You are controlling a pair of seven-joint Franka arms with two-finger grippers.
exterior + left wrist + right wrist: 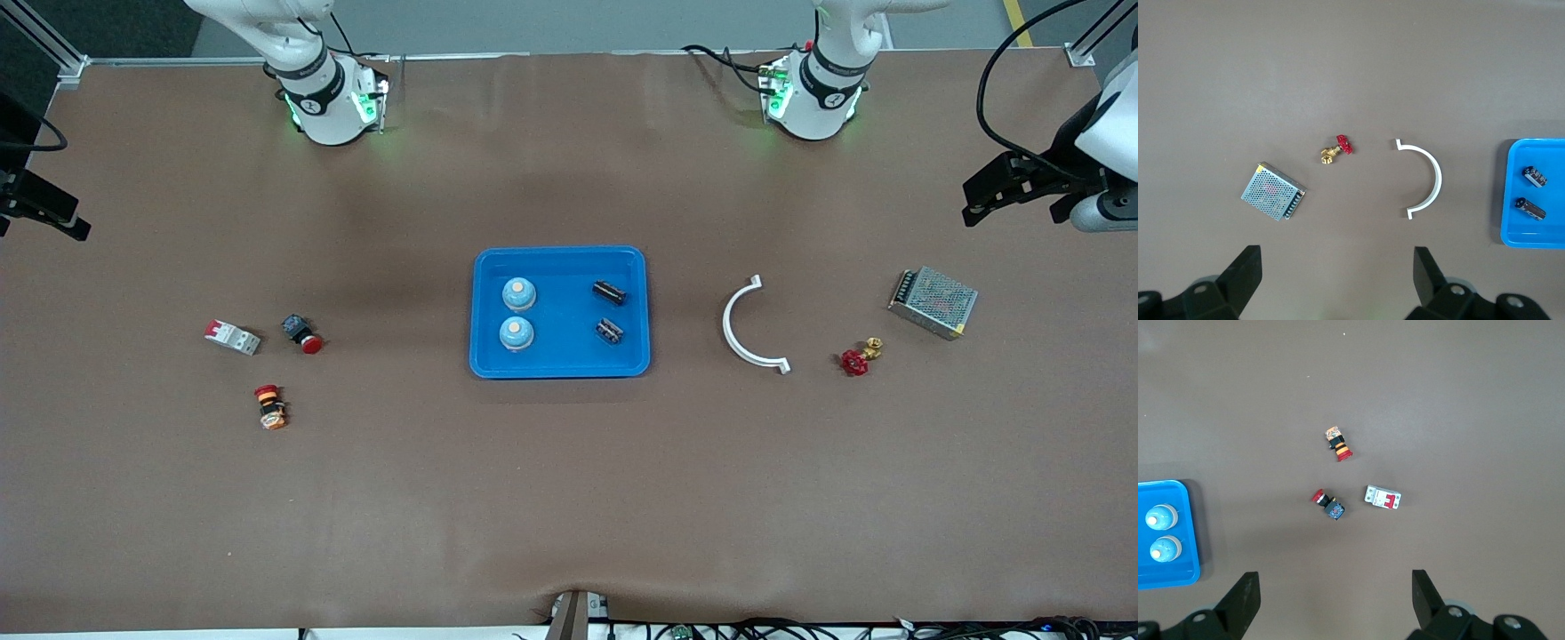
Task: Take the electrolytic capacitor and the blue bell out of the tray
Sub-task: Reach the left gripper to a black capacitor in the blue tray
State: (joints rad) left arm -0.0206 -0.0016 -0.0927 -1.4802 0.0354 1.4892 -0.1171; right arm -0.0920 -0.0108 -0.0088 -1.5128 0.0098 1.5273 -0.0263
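A blue tray (564,356) sits mid-table. In it stand two light-blue bells (518,293) (516,332) toward the right arm's end and lie two black capacitors (609,292) (609,331) toward the left arm's end. The capacitors (1535,176) show in the left wrist view, the bells (1160,518) in the right wrist view. My left gripper (1337,280) is open and empty, high over the table's left-arm end (987,196). My right gripper (1335,600) is open and empty, high over the right-arm end (44,209).
Toward the left arm's end lie a white curved bracket (745,324), a red-handled brass valve (859,357) and a metal power supply (933,302). Toward the right arm's end lie a white-red breaker (233,337) and two red push buttons (302,334) (270,407).
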